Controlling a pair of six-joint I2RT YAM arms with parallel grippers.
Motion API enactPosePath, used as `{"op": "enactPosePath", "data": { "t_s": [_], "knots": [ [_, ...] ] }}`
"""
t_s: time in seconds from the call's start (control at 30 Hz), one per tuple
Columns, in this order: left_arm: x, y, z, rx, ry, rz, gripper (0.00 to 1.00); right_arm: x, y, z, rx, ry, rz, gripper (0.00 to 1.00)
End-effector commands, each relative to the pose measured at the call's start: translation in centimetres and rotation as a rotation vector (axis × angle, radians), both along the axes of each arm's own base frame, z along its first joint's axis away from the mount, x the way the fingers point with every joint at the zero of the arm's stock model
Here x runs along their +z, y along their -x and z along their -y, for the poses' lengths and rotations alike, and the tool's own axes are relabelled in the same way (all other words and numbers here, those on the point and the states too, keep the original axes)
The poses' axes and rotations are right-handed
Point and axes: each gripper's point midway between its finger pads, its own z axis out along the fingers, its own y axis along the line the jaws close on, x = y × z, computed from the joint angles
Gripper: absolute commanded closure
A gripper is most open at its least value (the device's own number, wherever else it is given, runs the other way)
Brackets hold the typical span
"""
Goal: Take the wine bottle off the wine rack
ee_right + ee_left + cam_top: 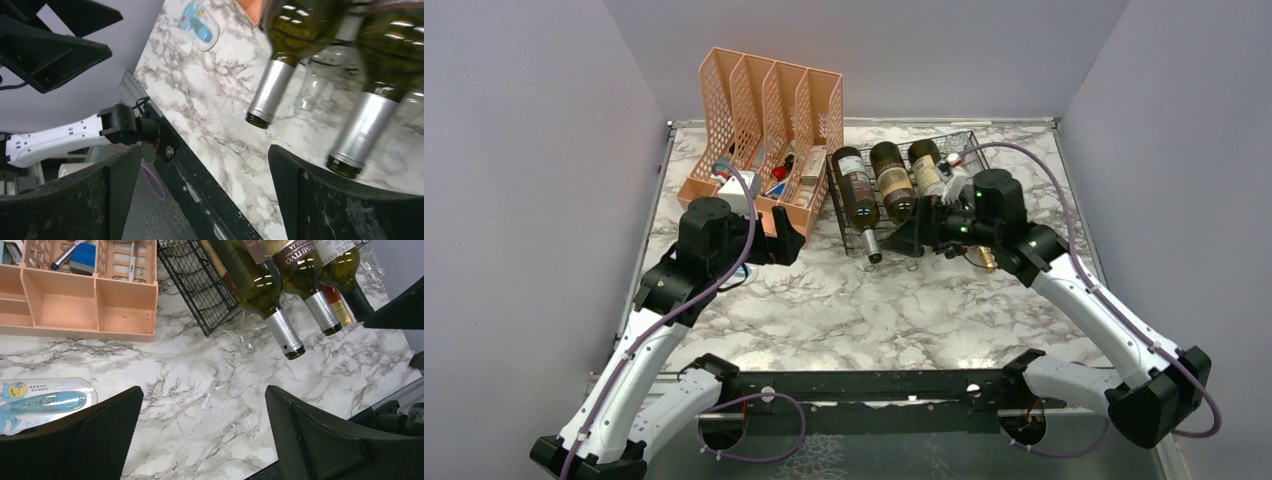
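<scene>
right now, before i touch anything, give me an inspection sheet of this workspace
Surface: marble-pattern table; no spills seen.
Job's things: black wire wine rack at the back, near the centre; three wine bottles lie in it, necks toward the arms; another shows partly behind them.
Clutter: peach file organiser left of the rack, holding pens and small items; blister pack flat on the table.
Grippers: left gripper open, empty, above the table; right gripper open, empty, close to the bottle necks.
Cables: purple cable along each arm; the right one arcs above the rack's far end.
Surroundings: plain grey walls on three sides; nothing else seen.
</scene>
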Motion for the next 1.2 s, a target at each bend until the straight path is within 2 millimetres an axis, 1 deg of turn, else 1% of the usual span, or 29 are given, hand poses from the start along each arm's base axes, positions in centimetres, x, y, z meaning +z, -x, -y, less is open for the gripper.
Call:
{"op": "enactPosePath", "data": {
  "t_s": [0.0,0.03,0.13,0.23,0.3,0.4,0.53,0.57,0.73,0.9,1.0,1.17],
  "knots": [
    [-0.2,0.3,0.6,-0.027,0.032,-0.031,0.01,-1.1,-0.2,-3.2,0.03,0.101,0.045,0.01],
    [-0.2,0.3,0.8,-0.032,0.035,-0.034,0.01,-1.9,0.1,-3.9,0.027,0.153,0.056,0.01],
    [0.0,0.3,1.0,-0.04,0.04,-0.037,0.01,-4.5,-1.0,-3.9,-0.032,0.271,0.051,0.01],
    [-0.1,0.4,0.9,-0.039,0.039,-0.037,0.01,-6.3,-2.0,-3.8,-0.07,0.363,0.069,0.0],
    [-0.1,0.4,0.9,-0.036,0.039,-0.038,0.01,-6.9,-2.2,-4.2,-0.075,0.392,0.088,0.0],
    [-0.2,0.3,1.0,-0.035,0.041,-0.043,0.01,-7.6,-2.4,-4.9,-0.099,0.422,0.123,0.05],
    [-0.4,0.2,1.1,-0.041,0.042,-0.05,0.01,-8.7,-3.4,-4.9,-0.159,0.476,0.134,0.18],
    [-0.4,0.2,1.2,-0.044,0.044,-0.051,0.01,-9.0,-3.6,-5.0,-0.17,0.484,0.138,0.2],
    [-0.3,0.3,1.2,-0.046,0.049,-0.05,0.01,-9.9,-4.5,-5.6,-0.229,0.508,0.173,0.25],
    [0.0,0.5,1.3,-0.054,0.059,-0.046,0.01,-10.8,-5.5,-6.3,-0.275,0.536,0.213,0.33],
    [0.1,0.6,1.3,-0.058,0.058,-0.043,0.01,-11.0,-6.1,-6.7,-0.292,0.529,0.22,0.37],
    [0.1,0.7,1.4,-0.066,0.056,-0.039,0.01,-10.7,-6.7,-6.6,-0.327,0.53,0.237,0.52]
  ]
}}
